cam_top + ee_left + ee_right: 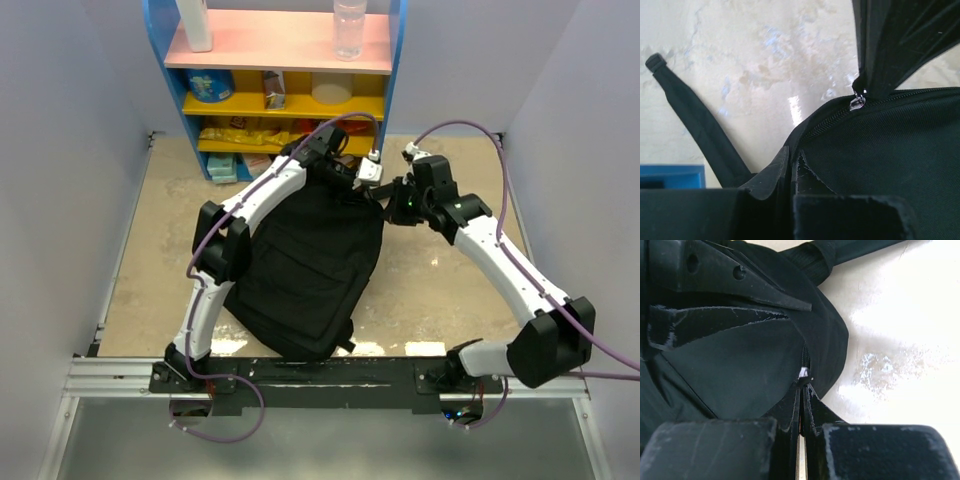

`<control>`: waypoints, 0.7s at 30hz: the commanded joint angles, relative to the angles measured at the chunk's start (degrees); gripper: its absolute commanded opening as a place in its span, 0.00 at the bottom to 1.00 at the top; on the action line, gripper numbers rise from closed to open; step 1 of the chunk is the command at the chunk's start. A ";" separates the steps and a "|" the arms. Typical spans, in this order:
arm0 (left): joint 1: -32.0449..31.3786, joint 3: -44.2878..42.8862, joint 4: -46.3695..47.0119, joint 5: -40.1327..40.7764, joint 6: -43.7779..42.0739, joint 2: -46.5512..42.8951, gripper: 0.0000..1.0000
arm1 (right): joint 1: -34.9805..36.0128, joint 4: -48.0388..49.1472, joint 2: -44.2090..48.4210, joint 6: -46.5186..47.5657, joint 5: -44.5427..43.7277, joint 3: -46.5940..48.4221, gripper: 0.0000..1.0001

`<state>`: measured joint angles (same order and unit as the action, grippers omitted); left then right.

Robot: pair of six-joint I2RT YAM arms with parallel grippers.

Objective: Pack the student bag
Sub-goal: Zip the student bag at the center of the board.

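Top view: student bag (310,270) is lying flat on the table (440,290) between the arms, its long axis running near to far and its top end pointing toward the shelf (280,55), tilting slightly right.
Left wrist: left gripper (792,170) is clamping its fingers together on the bag's zip edge.
Right wrist: right gripper (802,405) is pinching tight on the bag's zip pull.

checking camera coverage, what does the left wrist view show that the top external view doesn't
Only the left wrist view shows the metal zip slider on the student bag, the zip teeth, and a strap lying on the table. Only the top external view shows the shelf unit with a clear bottle, the right arm and the bag's whole outline. Both show the black bag on the pale table, with the left end effector shut at its edge.
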<state>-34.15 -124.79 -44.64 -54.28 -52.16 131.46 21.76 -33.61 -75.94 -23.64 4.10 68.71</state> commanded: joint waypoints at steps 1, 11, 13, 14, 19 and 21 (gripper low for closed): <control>1.10 3.48 10.18 9.88 1.97 -3.31 0.00 | -0.40 6.88 -2.36 0.26 0.30 1.16 0.00; 5.41 8.77 17.21 19.13 5.40 -6.21 0.00 | 0.21 9.60 -8.44 -0.44 -0.67 1.70 0.00; 5.67 10.87 18.10 19.21 5.32 -7.62 0.00 | 1.43 10.23 -8.08 -1.23 -1.02 0.20 0.00; 5.94 11.23 18.80 19.30 5.49 -7.88 0.00 | 2.05 10.23 -7.91 -1.58 -1.20 -0.15 0.00; 6.64 11.59 19.33 19.74 5.75 -8.76 0.00 | 5.57 10.49 -4.13 -4.04 -1.46 -4.80 0.00; 7.17 11.59 19.86 19.65 6.28 -8.94 0.00 | 5.84 10.58 -1.42 -4.92 -1.55 -7.69 0.00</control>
<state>-29.71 -113.21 -30.50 -38.81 -46.22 126.50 26.13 -23.18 -83.50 -25.96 2.72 65.12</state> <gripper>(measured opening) 0.038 0.015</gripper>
